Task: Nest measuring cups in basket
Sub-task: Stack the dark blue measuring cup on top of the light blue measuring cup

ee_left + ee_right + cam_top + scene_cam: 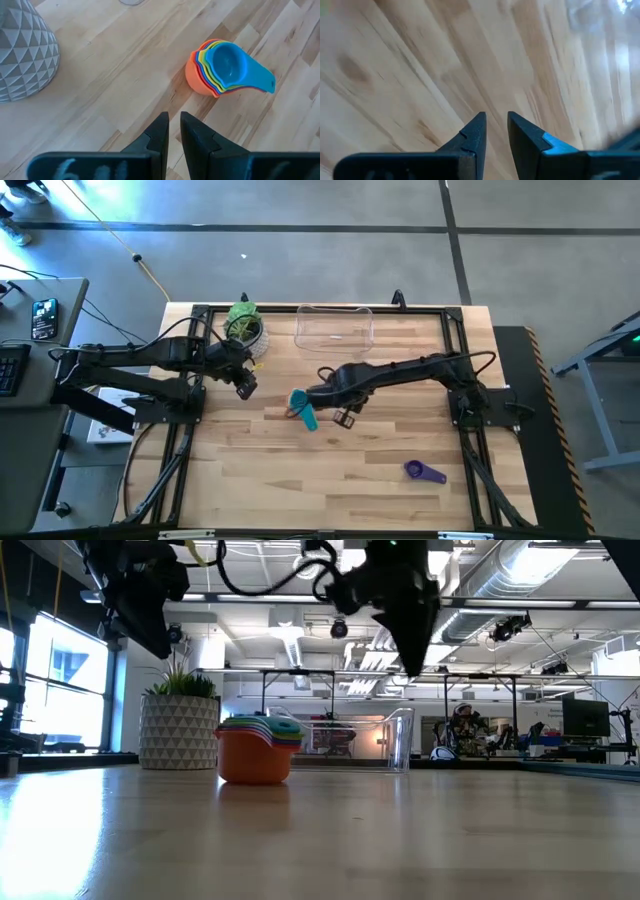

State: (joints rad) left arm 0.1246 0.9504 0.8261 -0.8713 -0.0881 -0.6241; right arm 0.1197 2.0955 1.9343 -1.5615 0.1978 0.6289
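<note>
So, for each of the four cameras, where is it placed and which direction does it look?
High view: above the table, straight down; both arms, basket, purple cup.
Low view: at table-top height, level across the table; nested cup stack, plant pot, both arms overhead.
Left wrist view: on the left arm, angled down at the table; left hand empty, a narrow gap between its fingers.
Right wrist view: on the right arm, angled down at bare wood; right hand empty, a small gap between its fingers.
Shared: the low, high and left wrist views all show the cup stack.
</note>
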